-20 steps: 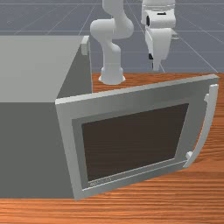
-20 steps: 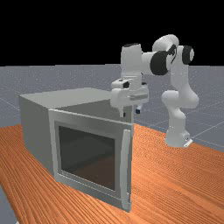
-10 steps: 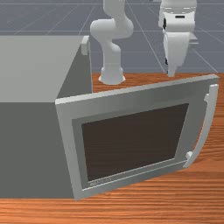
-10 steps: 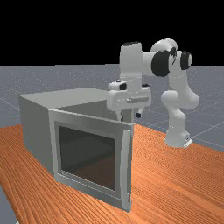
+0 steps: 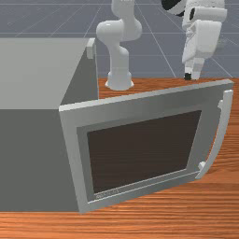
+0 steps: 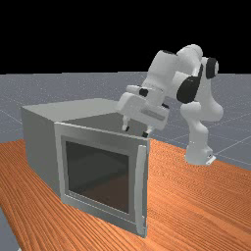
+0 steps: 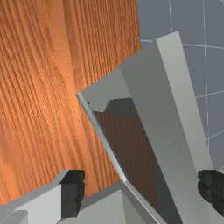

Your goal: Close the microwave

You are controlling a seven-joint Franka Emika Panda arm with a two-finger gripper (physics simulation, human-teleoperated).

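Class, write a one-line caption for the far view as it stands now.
The arm's end effector, open, hovers by the top of the ajar microwave's door.

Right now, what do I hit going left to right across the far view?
Microwave housing's side wall → dark door window → vertical door handle → Panda arm's base.

The rounded white arm (image 6: 164, 68) has black joint bands (image 6: 187, 89) and black fingertips (image 7: 72, 192).
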